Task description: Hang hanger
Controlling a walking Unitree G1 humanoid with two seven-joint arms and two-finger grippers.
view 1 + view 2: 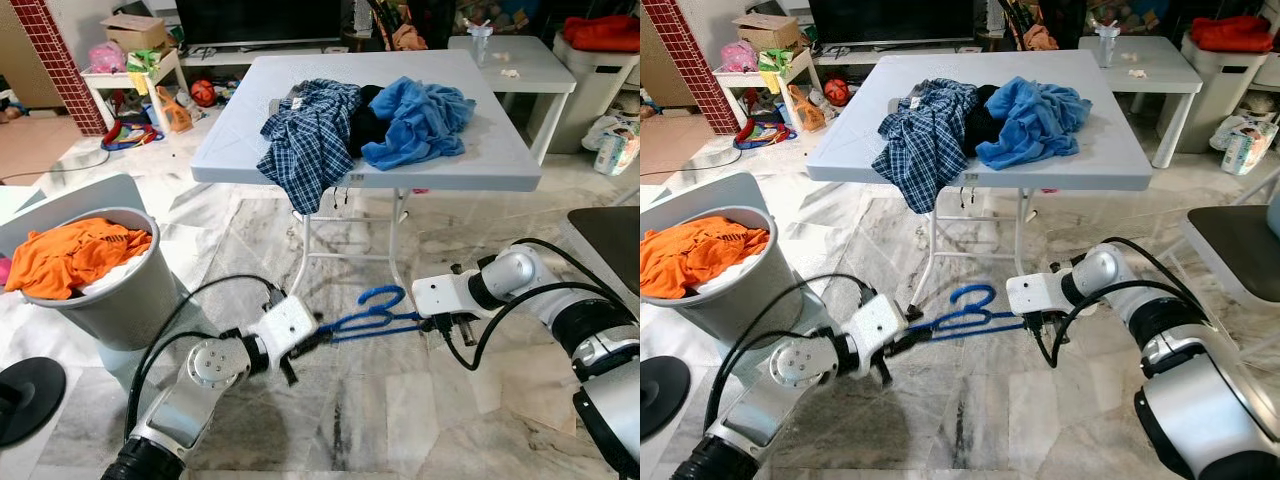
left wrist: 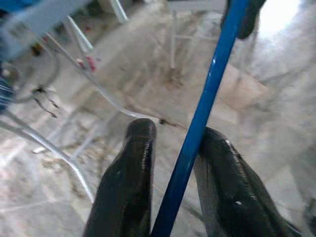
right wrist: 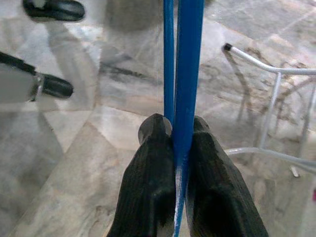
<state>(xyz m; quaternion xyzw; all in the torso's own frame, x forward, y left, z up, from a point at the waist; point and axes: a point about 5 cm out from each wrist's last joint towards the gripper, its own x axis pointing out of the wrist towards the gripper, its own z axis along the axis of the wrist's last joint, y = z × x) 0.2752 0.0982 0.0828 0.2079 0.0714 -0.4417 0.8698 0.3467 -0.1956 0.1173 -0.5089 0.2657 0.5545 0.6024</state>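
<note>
Hanging level above the marble floor (image 1: 380,420) before the bench (image 1: 500,160), the blue hanger (image 1: 372,315) spans both arms; left pincer (image 1: 312,338) open around one end; right pincer (image 1: 428,318) pinching the other.

Head stereo pair: both eyes look forward and down from above, covering the marble floor (image 1: 400,400), the white folding surface (image 1: 500,150) in the far half, and both arms in the near half. The two views share almost the whole scene; the right eye view is offset sideways, so the grey bin (image 1: 730,300) sits closer to its left edge.

Left wrist view: very close, facing along the left gripper (image 2: 173,173) toward the floor and the surface's legs (image 2: 173,34).

Right wrist view: equally close, facing along the right gripper (image 3: 178,163). Both wrist views share the blue hanger (image 3: 187,74) with the head views.
</note>
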